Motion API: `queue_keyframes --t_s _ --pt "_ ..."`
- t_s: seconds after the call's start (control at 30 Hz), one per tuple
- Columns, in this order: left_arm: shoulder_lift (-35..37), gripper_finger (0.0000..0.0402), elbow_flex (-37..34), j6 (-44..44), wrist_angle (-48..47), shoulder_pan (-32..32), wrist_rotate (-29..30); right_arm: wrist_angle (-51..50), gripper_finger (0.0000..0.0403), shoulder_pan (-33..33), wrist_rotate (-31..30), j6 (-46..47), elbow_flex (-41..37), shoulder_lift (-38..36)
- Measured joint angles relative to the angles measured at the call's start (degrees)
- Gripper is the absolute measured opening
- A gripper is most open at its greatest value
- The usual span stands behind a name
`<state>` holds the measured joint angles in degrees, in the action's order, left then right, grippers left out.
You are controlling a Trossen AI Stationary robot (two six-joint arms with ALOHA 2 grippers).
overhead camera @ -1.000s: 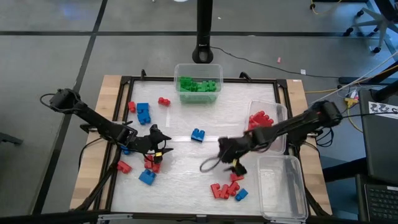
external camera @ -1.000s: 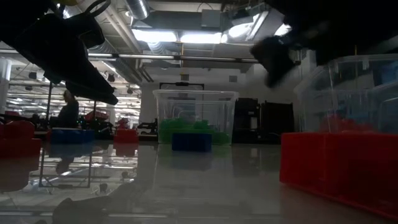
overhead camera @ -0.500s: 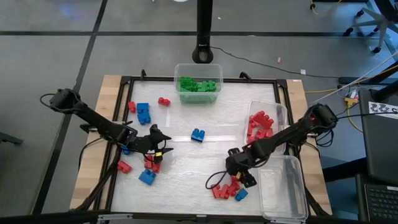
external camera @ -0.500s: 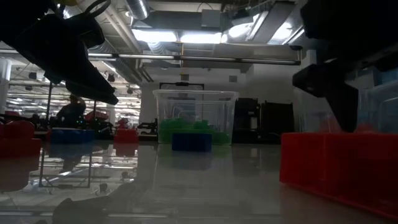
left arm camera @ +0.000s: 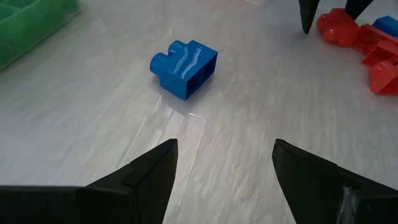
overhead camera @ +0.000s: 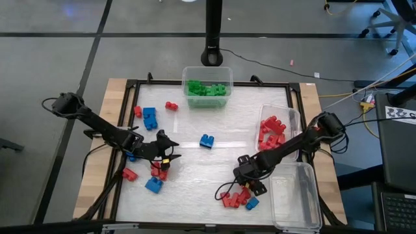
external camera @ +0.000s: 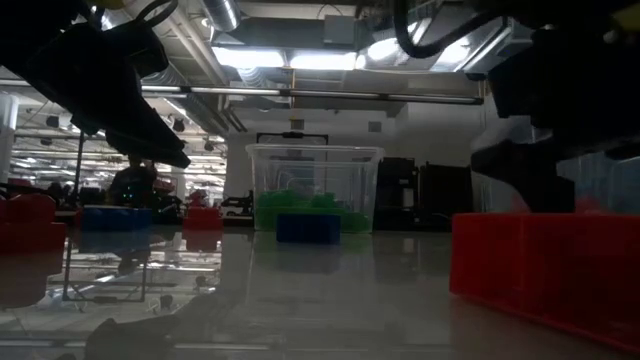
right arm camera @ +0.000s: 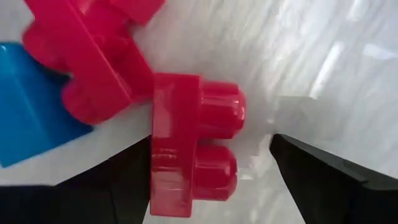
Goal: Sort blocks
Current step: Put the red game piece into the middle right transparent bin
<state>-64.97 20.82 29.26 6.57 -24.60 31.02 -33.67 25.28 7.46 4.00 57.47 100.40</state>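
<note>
Red and blue blocks lie loose on the table. One cluster (overhead camera: 233,198) sits toward the near right, with a blue block (overhead camera: 252,203) beside it. My right gripper (overhead camera: 242,188) is open and low over this cluster, pointing down. Its fingers stand on either side of a two-stud red block (right arm camera: 196,149) that lies on the table. My left gripper (overhead camera: 170,152) is open and hovers at the table's left, above red blocks (overhead camera: 159,170). A lone blue block (left arm camera: 184,66) rests ahead of it at mid-table. My right gripper straddles the red block's flat base end (right arm camera: 168,155) from above. One finger (right arm camera: 124,180) shows right against that end, and the other finger (right arm camera: 323,174) stands clear of the studs. I cannot tell whether the near finger touches the block.
A tub of green blocks (overhead camera: 207,88) stands at the far edge. A tub holding red blocks (overhead camera: 289,116) stands at the right, and another clear tub (overhead camera: 296,195) at the near right. More blue (overhead camera: 150,117) and red blocks (overhead camera: 171,105) lie at the far left. A black frame (overhead camera: 130,97) rims the table.
My right gripper has moved toward the table's near edge and down onto the red cluster, and it now hangs low around one red block. My left arm has kept still.
</note>
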Motion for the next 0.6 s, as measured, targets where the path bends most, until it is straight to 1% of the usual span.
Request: queue_keyframes --t_s 0.1,0.17,0.27,0.43,0.5,0.6 --pt "0.00 0.0251 0.00 0.00 0.00 0.00 0.52 -0.43 0.0313 -0.10 -5.08 -1.47 -0.01 0.06" --pt "0.00 0.0251 0.01 -0.10 0.03 0.00 0.73 -0.40 0.0299 -0.21 -7.69 -2.10 -0.04 0.07" --pt "0.00 0.0251 0.00 -0.22 0.02 0.00 0.75 -0.39 0.0265 -0.14 -11.15 -2.91 -0.07 0.11" --pt "0.00 0.0251 0.00 -0.17 0.02 0.00 0.75 -0.30 0.0190 -0.18 -18.32 -3.03 -0.09 0.11" --pt "0.00 0.0251 0.00 -0.17 0.02 0.00 0.75 -0.27 0.0164 -0.18 -19.87 -3.05 -0.09 0.11" --pt "0.00 0.0251 0.00 -0.15 0.02 0.00 0.75 -0.28 0.0161 -0.20 -20.77 -3.07 -0.09 0.11"
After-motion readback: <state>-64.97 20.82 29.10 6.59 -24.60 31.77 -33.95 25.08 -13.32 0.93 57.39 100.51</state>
